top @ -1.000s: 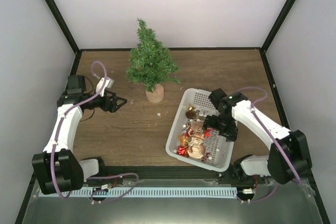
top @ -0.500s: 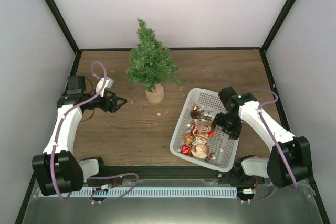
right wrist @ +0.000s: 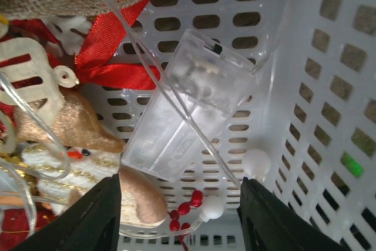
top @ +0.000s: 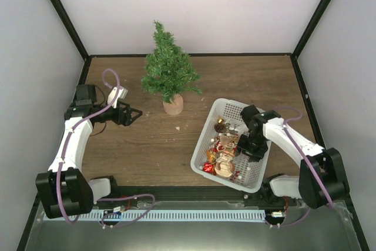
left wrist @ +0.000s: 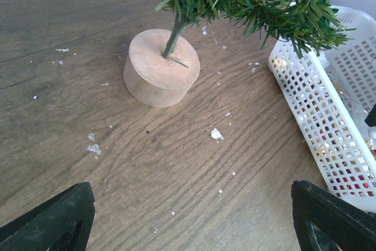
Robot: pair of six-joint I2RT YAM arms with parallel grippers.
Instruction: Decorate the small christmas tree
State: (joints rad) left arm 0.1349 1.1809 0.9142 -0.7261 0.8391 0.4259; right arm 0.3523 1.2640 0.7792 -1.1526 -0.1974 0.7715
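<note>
The small christmas tree (top: 169, 72) stands upright at the back centre on its round tan base (left wrist: 161, 67), and no ornament shows on its branches. My left gripper (top: 136, 113) hovers well above the table to the left of the base, open, with bare wood between its fingers (left wrist: 191, 195). My right gripper (top: 242, 148) reaches down into the white basket (top: 202, 139). Its jaws (right wrist: 179, 186) stand apart on either side of the lower end of a clear plastic battery box (right wrist: 188, 110) with a clear wire running across it. A gap still shows beside each finger.
Beside the box the basket (right wrist: 329, 86) holds a red ribbon (right wrist: 111, 69), a tan plush figure (right wrist: 82, 121), white beads (right wrist: 257, 163) and red berries (right wrist: 185, 210). The basket's wall (left wrist: 317, 116) lies just right of the tree. White flecks (left wrist: 216, 134) dot the wood.
My right gripper has sunk lower into the basket and its jaws have narrowed. The basket has slid a little to the right. The left arm has not moved.
</note>
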